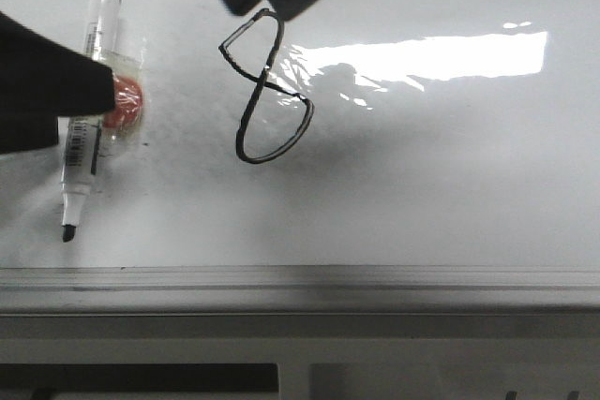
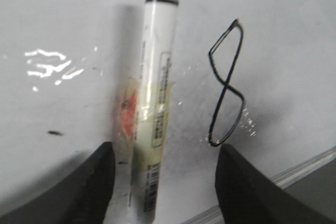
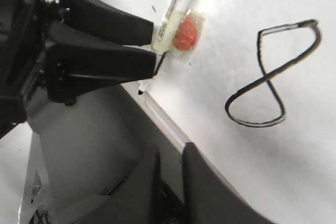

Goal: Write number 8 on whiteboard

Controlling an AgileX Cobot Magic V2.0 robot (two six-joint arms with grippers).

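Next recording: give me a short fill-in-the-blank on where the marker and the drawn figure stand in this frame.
1. The figure drawn on the whiteboard is the number ___.
2. The marker lies on the board with its cap ___.
3. The left gripper has its fingers ___ either side of the marker.

Missing words: 8; off; open

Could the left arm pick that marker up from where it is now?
Probably yes. In the left wrist view the left gripper is open, one finger on each side of the marker, which lies flat on the whiteboard. Nothing stands between them; the number 8 is only ink beside it.
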